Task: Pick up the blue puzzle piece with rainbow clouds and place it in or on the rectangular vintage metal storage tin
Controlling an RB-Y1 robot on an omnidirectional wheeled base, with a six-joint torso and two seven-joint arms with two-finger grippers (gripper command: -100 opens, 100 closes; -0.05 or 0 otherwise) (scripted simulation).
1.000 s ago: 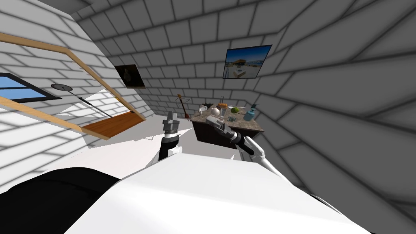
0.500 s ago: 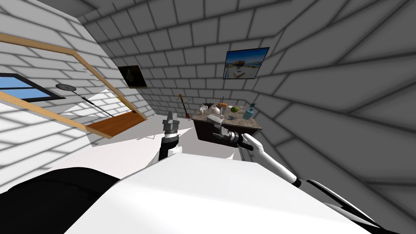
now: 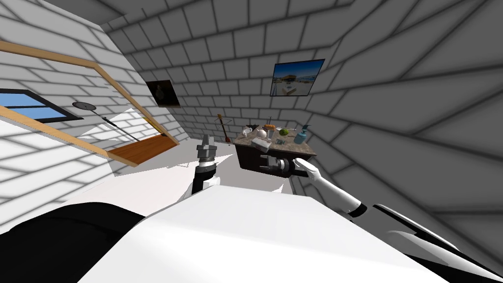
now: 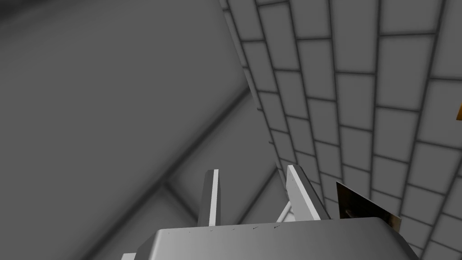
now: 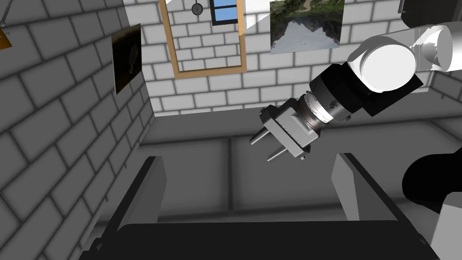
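Head view: my right gripper (image 3: 262, 160) sits low, in front of the dark front face of the table (image 3: 248, 156) and below the level of its top. I cannot tell from here whether it touches that face. On the table top lies a small bluish thing (image 3: 279, 142) that I take for the puzzle piece, though it is too small to be sure. It rests between a pale box (image 3: 260, 143) and a blue bottle (image 3: 300, 136), and a green fruit (image 3: 283, 131) sits just behind it. The pale box may be the tin, but I cannot make it out. My left gripper (image 3: 206, 139) stands upright over the floor, well apart from the table.

Left wrist view: the left fingers (image 4: 212, 198) stand only a narrow way apart, and there is nothing between them.

Right wrist view: the right fingers (image 5: 149, 189) are spread wide and grip nothing. Beyond them I see the left gripper from the side, its two blades parallel with a slim gap, also bare.
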